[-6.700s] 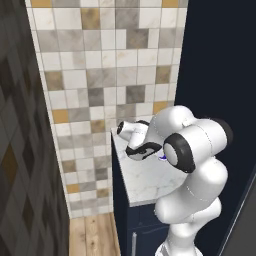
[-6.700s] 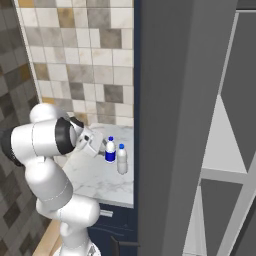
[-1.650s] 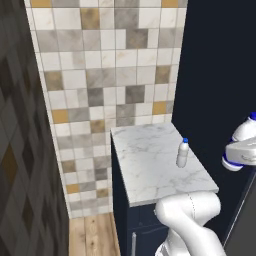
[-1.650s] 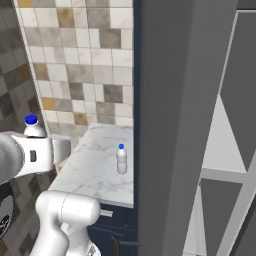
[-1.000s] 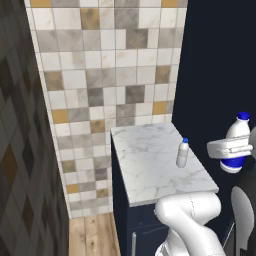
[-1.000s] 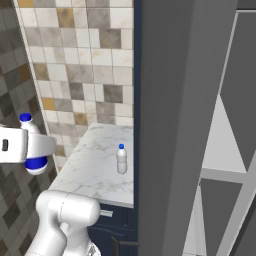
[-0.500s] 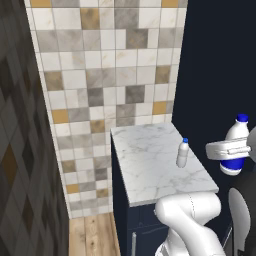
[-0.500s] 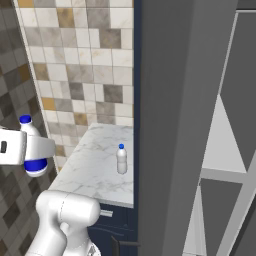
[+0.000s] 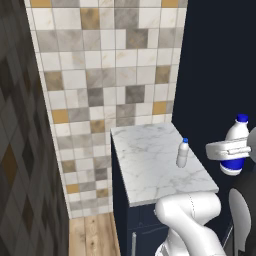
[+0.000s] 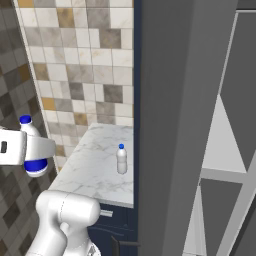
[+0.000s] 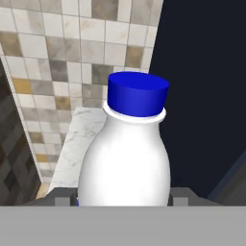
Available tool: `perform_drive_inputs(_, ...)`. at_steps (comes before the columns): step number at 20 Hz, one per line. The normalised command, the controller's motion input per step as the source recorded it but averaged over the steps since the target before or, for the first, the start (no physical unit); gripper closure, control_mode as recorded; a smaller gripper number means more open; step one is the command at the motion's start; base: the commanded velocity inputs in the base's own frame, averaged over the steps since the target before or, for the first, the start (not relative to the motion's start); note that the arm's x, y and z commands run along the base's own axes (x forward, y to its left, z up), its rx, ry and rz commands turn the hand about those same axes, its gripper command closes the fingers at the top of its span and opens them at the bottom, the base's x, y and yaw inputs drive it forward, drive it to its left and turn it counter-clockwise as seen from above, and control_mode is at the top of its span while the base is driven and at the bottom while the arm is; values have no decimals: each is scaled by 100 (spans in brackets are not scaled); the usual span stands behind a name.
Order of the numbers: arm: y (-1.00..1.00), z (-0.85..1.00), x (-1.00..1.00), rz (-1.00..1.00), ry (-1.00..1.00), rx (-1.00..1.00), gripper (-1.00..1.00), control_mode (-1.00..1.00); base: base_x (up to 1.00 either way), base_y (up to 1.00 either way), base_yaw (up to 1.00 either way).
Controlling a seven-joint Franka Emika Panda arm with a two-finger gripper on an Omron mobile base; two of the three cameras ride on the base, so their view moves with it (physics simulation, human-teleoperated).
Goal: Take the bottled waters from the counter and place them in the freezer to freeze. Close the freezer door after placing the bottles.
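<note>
A blue-labelled bottle (image 9: pixel 235 145) is held upright in the gripper (image 9: pixel 227 150), whose jaws are closed on its body, in the air off the front right corner of the marble tabletop (image 9: pixel 150 162). In the hand view its blue cap (image 11: pixel 138 93) is seen close up. A second, plain bottle (image 9: pixel 183 153) is left standing upright near the tabletop's right edge. The grey freezer (image 10: pixel 220 125) is seen to the right, with pale shelves (image 10: pixel 217 160) inside.
</note>
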Motion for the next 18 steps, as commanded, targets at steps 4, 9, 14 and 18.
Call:
perform_drive_inputs(4, 0, 0, 0, 0, 0, 0, 100, 100, -18, 0, 0)
perform_drive_inputs(9, 0, 0, 0, 0, 0, 0, 100, 100, -38, 0, 0)
perform_drive_inputs(14, 0, 0, 0, 0, 0, 0, 100, 100, -39, -4, 0)
perform_drive_inputs(18, 0, 0, 0, 0, 0, 0, 100, 100, -44, -1, 0)
